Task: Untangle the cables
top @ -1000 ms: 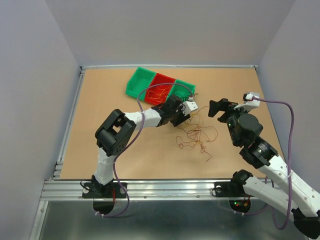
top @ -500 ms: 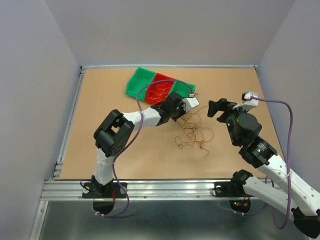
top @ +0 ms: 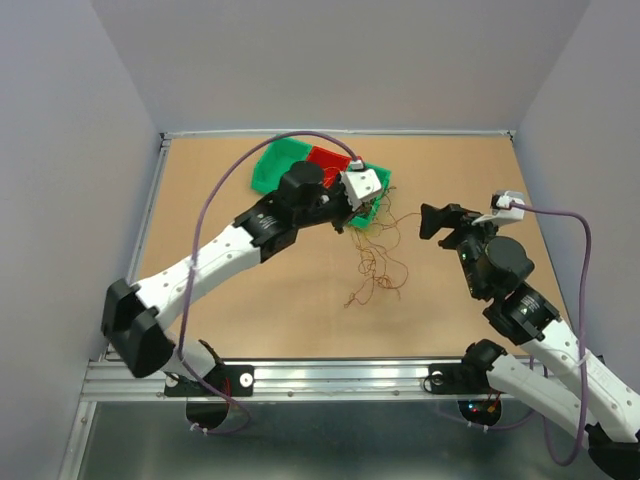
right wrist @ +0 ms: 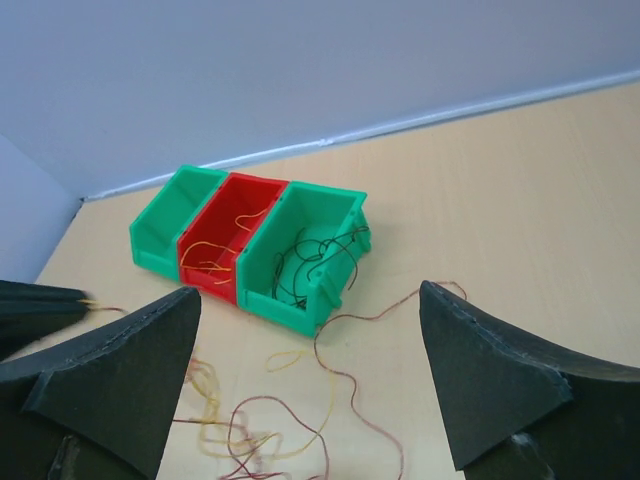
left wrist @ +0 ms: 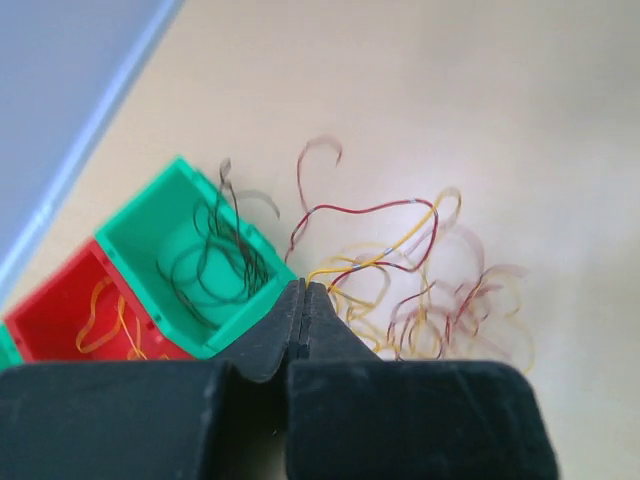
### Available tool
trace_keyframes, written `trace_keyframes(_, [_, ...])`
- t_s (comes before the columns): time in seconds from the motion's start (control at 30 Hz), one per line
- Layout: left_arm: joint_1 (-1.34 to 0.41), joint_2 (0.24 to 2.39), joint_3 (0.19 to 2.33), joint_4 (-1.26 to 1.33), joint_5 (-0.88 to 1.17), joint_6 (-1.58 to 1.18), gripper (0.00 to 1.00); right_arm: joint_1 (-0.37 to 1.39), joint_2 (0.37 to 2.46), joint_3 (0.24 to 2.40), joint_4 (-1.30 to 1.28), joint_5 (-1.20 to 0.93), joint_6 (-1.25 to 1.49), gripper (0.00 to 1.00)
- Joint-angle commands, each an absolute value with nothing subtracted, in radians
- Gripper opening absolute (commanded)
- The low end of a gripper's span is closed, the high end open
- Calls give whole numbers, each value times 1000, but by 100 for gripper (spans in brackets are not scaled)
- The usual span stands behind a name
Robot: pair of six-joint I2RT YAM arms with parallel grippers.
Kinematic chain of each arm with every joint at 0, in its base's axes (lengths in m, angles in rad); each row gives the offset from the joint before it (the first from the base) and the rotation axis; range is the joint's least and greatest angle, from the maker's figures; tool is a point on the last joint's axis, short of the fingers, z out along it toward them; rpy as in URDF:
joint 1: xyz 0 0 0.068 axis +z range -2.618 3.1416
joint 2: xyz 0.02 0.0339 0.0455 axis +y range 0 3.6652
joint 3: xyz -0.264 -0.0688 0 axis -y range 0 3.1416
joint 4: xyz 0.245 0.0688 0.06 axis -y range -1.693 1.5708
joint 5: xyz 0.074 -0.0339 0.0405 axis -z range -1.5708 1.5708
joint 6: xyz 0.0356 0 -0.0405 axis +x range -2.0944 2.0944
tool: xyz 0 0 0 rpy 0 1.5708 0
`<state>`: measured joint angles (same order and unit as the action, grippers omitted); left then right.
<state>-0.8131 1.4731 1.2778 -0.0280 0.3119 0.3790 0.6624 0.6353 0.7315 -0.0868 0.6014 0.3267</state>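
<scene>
Left gripper (left wrist: 303,292) closed, raised cables (left wrist: 420,305).

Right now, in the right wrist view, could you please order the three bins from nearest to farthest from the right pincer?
1. Green bin holding black strands, right end of the row.
2. Red bin, in the middle.
3. Other green bin, left end, farthest.

Left pincer (left wrist: 303,292) pinched shut, arm outstretched, right pincer (right wrist: 308,300) spread wide

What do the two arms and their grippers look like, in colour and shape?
The left arm and right arm have white shells and black joints. The left gripper and right gripper are black, with two wedge-shaped fingers. A purple cable runs along each arm.
</scene>
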Motion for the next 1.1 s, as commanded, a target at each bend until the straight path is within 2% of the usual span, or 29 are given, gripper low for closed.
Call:
trace_keyframes(0.0, [-827,1302,1304,-21,466,301,0,661,641,673,76,334,198,95])
trace_keyframes(0.07, [-834,1302,1266,-18,489,298,0,661,696,663,162,150,151,97])
trace_keyframes(0.23, [-838,1347,1214,18,442,308,0,663,948,748,192,-38,91,100])
trace_keyframes(0.3, [-838,1332,1187,57,407,299,0,660,1070,800,192,-133,65,94])
trace_keyframes(0.37, [-838,1304,1146,115,315,279,0,660,1136,839,192,-176,74,68])
trace_keyframes(0.4, [-835,1295,1135,132,267,273,0,660,1175,854,192,-187,92,50])
trace_keyframes(0.43, [-831,1278,1112,164,223,258,0,660,1184,876,193,-167,107,14])
trace_keyframes(0.47, [-824,1266,1098,184,184,252,0,660,1189,879,193,-135,123,2])
trace_keyframes(0.53, [-783,1224,1045,254,153,232,0,660,1177,868,195,-26,144,1])
trace_keyframes(0.63, [-749,1166,977,351,75,195,3,660,1112,847,184,300,199,1])
trace_keyframes(0.67, [-743,1151,957,380,33,183,4,660,1088,819,184,516,218,1])
trace_keyframes(0.7, [-738,1134,936,406,14,176,5,660,1062,802,184,607,233,1])
trace_keyframes(0.77, [-730,1095,885,471,-17,173,6,660,962,746,192,716,252,1])
trace_keyframes(0.8, [-730,1088,873,486,-5,176,5,660,924,724,202,695,227,1])
trace_keyframes(0.83, [-730,1082,864,497,26,178,5,660,893,710,209,651,216,11])
trace_keyframes(0.87, [-730,1083,861,502,69,178,5,661,846,701,209,576,198,32])
trace_keyframes(0.9, [-730,1092,862,500,90,184,3,660,832,687,204,358,154,56])
trace_keyframes(0.93, [-730,1100,868,492,112,184,2,660,825,689,195,228,143,89])
trace_keyframes(0.97, [-732,1104,871,489,120,184,2,661,825,693,192,101,129,97])
trace_keyframes(1.0, [-732,1118,876,486,130,184,1,661,837,706,192,-130,108,100])
trace_keyframes(1.07, [-730,1129,883,480,138,183,1,661,859,724,196,-276,104,100])
